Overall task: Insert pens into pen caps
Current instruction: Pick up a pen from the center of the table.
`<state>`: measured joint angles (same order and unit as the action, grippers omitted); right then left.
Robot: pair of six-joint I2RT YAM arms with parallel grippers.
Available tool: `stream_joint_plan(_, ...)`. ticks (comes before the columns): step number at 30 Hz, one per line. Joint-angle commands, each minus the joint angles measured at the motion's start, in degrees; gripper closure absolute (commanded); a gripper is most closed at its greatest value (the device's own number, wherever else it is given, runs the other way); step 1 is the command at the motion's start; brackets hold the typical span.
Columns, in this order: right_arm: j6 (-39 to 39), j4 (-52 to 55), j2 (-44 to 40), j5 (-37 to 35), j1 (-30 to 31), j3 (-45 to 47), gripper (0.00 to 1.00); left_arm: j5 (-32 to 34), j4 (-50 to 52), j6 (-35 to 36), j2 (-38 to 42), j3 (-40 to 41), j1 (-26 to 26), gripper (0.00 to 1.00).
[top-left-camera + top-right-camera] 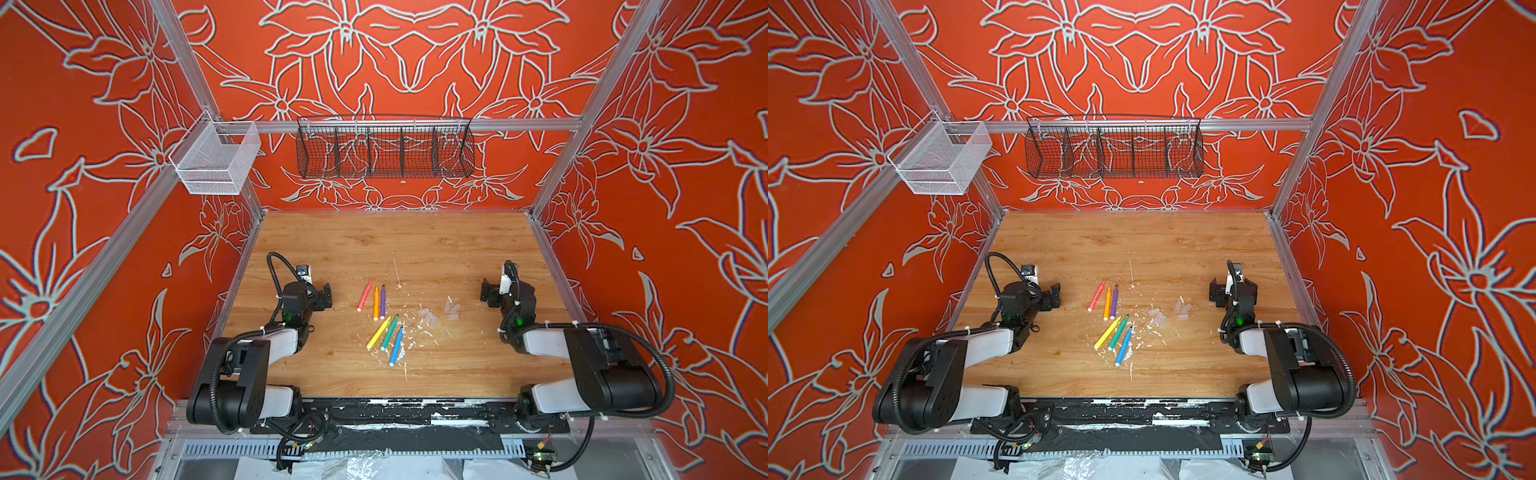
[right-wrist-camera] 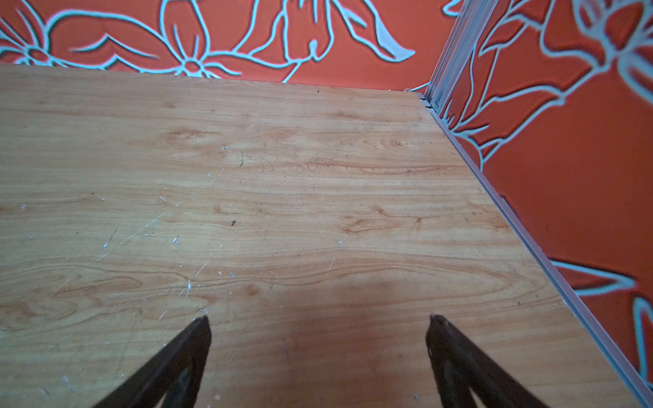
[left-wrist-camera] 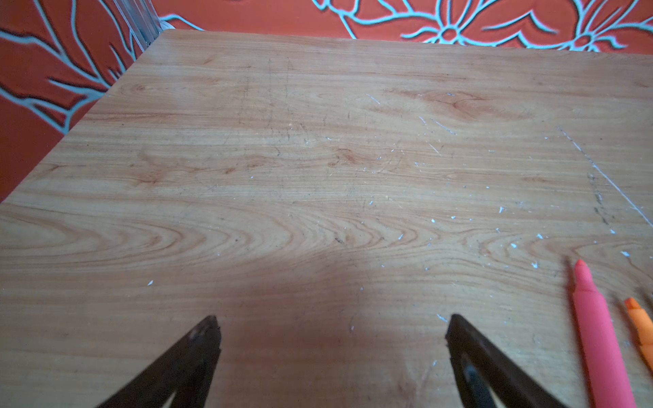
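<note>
Several pens lie uncapped mid-table in both top views: pink, orange and purple side by side, with yellow, green and blue slanted nearer the front. To their right lie several clear pen caps in two loose clusters. My left gripper hovers left of the pens, open and empty; the pink pen and orange pen show beside it. My right gripper stands right of the caps, open over bare wood.
White paint flecks dot the wooden table around the pens. A black wire basket and a white mesh basket hang on the frame above the back. Metal rails edge the table's sides.
</note>
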<state>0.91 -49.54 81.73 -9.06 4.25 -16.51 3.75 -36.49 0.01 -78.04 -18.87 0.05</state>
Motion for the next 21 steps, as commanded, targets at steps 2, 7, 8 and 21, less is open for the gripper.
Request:
stream_joint_plan(2, 0.50, -0.12, 0.22, 0.62, 0.06, -0.88, 0.03, -0.41, -0.43, -0.01, -0.27, -1.21, 0.30, 0.02)
stream_joint_plan(7, 0.50, -0.16, 0.30, 0.62, 0.01, -0.80, 0.03, -0.41, -0.49, -0.01, -0.29, -1.17, 0.32, 0.02)
stream_joint_plan(8, 0.50, -0.15, 0.35, 0.62, 0.08, -0.88, 0.03, -0.41, -0.43, -0.01, -0.28, -1.17, 0.29, 0.02)
stream_joint_plan(21, 0.58, 10.07, -10.26, -4.39, 1.38, -2.17, 0.03, 0.03, 2.39, 0.24, 3.44, -1.75, -0.01, 0.02)
